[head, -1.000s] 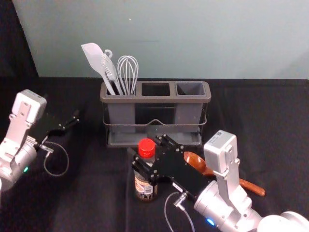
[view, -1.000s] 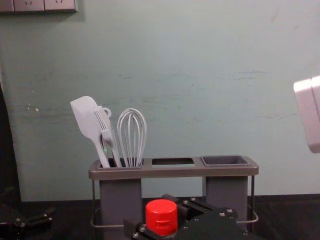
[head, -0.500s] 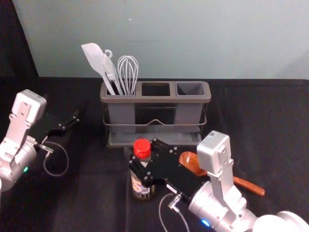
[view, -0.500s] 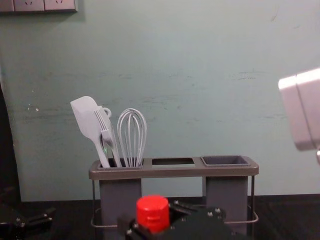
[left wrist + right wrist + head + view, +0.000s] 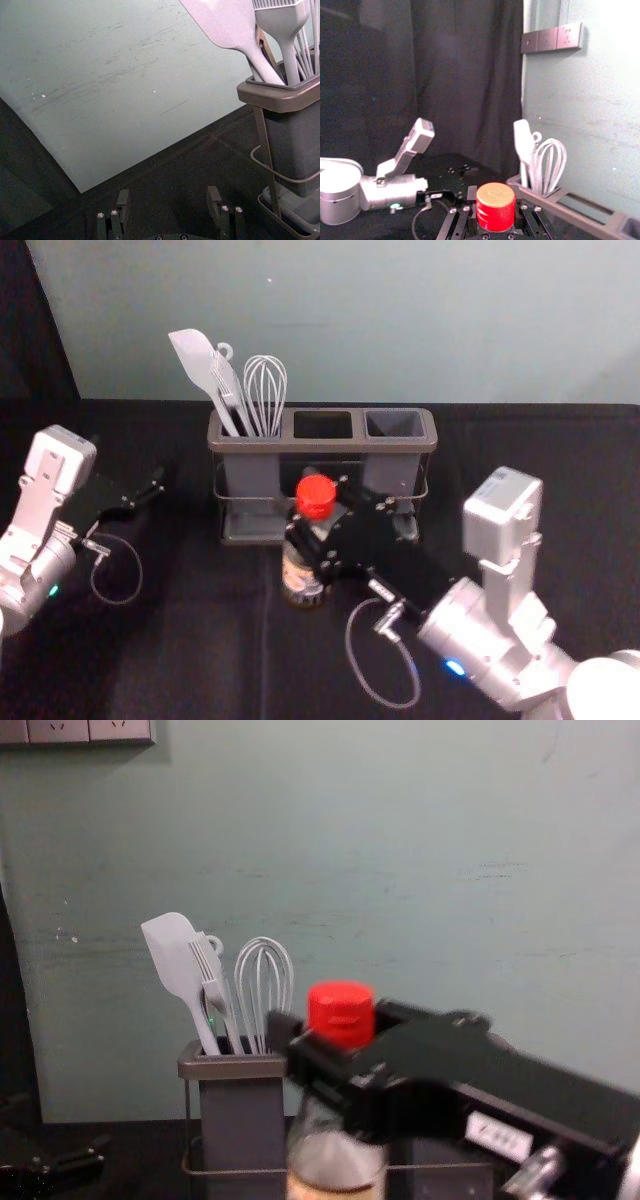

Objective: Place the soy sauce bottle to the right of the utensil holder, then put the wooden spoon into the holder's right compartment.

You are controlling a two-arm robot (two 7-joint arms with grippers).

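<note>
In the head view, the right gripper [image 5: 318, 510] was narrowed on the bottle [image 5: 302, 580], its fingers [image 5: 313, 552] at either side of the upper part, just below the red cap [image 5: 315, 497]. The bottle was upright in front of the middle part of the holder [image 5: 285, 445], not to its right. The left compartment held a spatula [image 5: 190, 350], a brush [image 5: 228, 390] and a whisk [image 5: 265, 390]. The left gripper [image 5: 146, 496] was parked over the table [image 5: 200, 640], well apart from the holder on its left side.

In the left wrist view, the left gripper's two fingers [image 5: 215, 202] stood wide apart with only dark cloth behind the gap. The holder's left end was near, with the spatula and brush leaning in it.

In the right wrist view, the cap rose between the right gripper's fingers, which were drawn in close around the bottle. Beyond were the left arm [image 5: 390, 192], the holder with its tools, a dark curtain [image 5: 465, 75] and sockets [image 5: 557, 37] on the wall [image 5: 610, 115].

In the chest view, the right gripper reached in from the right edge, across the bottle's neck, hiding much of the holder. The left gripper was at the lower left.
</note>
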